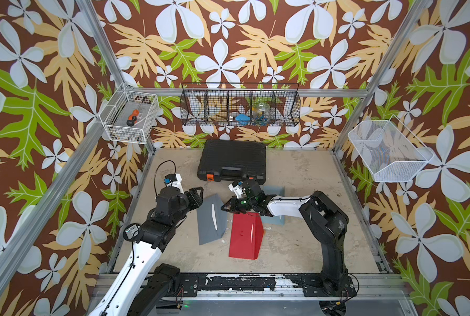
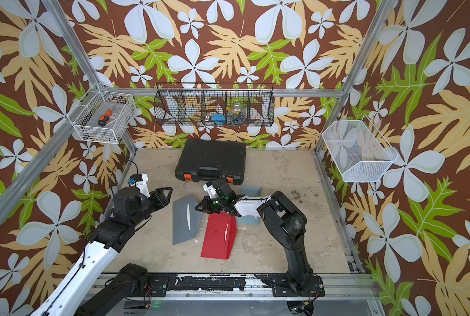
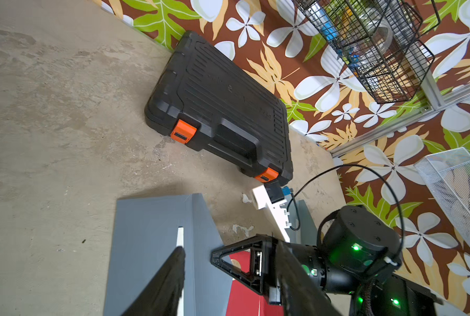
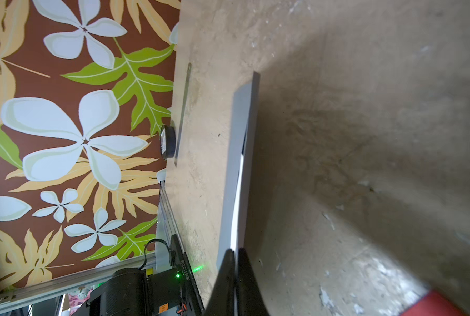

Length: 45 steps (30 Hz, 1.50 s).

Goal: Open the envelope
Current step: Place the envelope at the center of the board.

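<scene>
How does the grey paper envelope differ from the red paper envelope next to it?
Colour: the grey paper envelope is slate, the red paper envelope bright red. Place: the grey one reaches nearer the black plastic case at the back than the red one. Handling: the right tool pinches the grey one's flap edge; no tool holds the red one. Shared: each has a lifted flap showing a white strip.

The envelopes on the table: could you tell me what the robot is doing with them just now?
The right claw looks pinched on the partly lifted flap of the grey envelope. The left claw hovers open by that envelope's far corner, holding nothing. The red envelope lies beside it.
</scene>
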{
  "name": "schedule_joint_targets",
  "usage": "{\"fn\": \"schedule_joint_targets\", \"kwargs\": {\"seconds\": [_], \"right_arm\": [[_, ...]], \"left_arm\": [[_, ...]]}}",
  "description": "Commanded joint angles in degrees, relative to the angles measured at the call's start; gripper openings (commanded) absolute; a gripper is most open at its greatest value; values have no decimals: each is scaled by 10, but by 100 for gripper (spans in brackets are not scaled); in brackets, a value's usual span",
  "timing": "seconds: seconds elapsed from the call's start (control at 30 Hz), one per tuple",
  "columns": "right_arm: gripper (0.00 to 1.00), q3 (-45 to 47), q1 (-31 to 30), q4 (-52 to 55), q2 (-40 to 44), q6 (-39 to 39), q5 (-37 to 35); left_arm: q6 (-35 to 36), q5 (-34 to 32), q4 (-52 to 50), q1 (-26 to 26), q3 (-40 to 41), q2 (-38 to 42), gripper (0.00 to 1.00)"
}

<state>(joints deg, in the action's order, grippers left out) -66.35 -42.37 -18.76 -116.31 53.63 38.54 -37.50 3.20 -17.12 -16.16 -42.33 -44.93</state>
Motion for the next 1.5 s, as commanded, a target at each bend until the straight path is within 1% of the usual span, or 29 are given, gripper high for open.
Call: {"fn": "schedule_joint_targets", "kwargs": {"seconds": [0.0,0.03,0.1,0.17,0.27,0.33,0.5,0.6,0.7,0.83,0.93,1.0,1.03,1.07,1.1,1.13,1.17,1.2,1.27,1.3,1.33,1.4,1.47], "right_arm": [[13,-6,-1,-1,-6,-9,-13],[15,-9,-2,3,-9,-15,-11],[21,-15,-1,18,-11,-25,-13],[29,-15,-1,34,-5,-40,-25],[37,-9,1,56,15,-59,-45],[43,-3,3,69,32,-72,-73],[58,29,19,73,95,-104,-93],[64,59,30,92,163,-141,-133],[69,102,40,118,258,-186,-219],[78,161,52,154,404,-251,-377],[80,201,63,169,514,-298,-508],[81,240,63,152,585,-338,-621],[83,263,65,136,612,-355,-674],[86,300,67,96,642,-394,-732],[91,335,68,48,663,-431,-783],[100,376,72,-6,683,-464,-843],[99,407,82,-44,698,-481,-886],[99,421,101,-48,706,-483,-889],[100,442,160,-31,709,-463,-827],[99,453,177,-32,706,-459,-807],[99,468,187,-48,700,-458,-806],[100,497,192,-98,687,-485,-821],[100,516,208,-137,666,-486,-816]], "left_arm": [[-9,26,28,1,4,1,56],[-8,28,29,1,5,1,56],[-9,28,28,1,7,2,56],[-9,29,30,2,8,4,56],[-9,33,31,2,9,5,56],[-8,34,33,2,10,5,57],[-8,37,37,1,14,5,57],[-6,37,38,1,16,5,57],[-5,34,41,2,20,6,58],[-6,34,57,1,31,5,58],[-18,38,94,2,51,6,58],[-30,30,132,1,69,8,61],[-36,21,147,1,75,9,65],[-37,9,167,1,82,10,77],[-34,-4,184,2,89,12,85],[-26,-26,205,1,98,14,98],[-16,-49,224,1,105,15,100],[-4,-76,234,1,108,14,100],[34,-133,267,2,118,11,100],[50,-159,281,1,121,10,100],[75,-185,305,1,127,9,100],[127,-245,363,1,152,6,100],[202,-314,449,1,189,-2,100]]}}
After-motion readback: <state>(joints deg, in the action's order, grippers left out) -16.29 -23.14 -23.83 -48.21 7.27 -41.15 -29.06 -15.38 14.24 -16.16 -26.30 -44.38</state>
